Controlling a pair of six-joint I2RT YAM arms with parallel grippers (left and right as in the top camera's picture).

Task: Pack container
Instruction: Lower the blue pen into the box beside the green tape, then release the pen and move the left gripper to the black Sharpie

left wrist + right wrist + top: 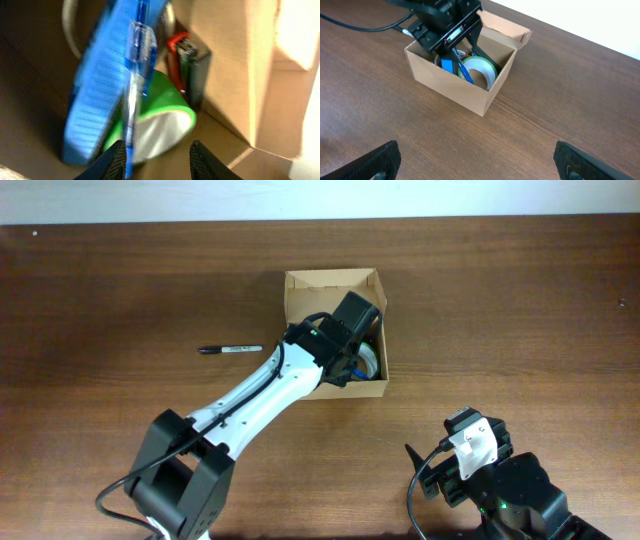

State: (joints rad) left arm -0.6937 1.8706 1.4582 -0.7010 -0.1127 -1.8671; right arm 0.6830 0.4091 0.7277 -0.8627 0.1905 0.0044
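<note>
The container (330, 281) is a tan cardboard box with its flap lid open, at mid table. My left gripper (360, 345) reaches down into it. In the left wrist view the left gripper (157, 162) is open and holds nothing, just above a green tape roll (160, 125). A blue packet (100, 85) and a blue pen (137, 65) lean beside its left finger. A red and black object (187, 65) stands against the box wall (235, 65). My right gripper (480, 162) is open wide over bare table, near of the container (450, 85).
A black marker (230, 350) lies on the wooden table left of the box. My right arm (500, 490) sits at the front right corner. The table's far edge meets a white wall (320, 195).
</note>
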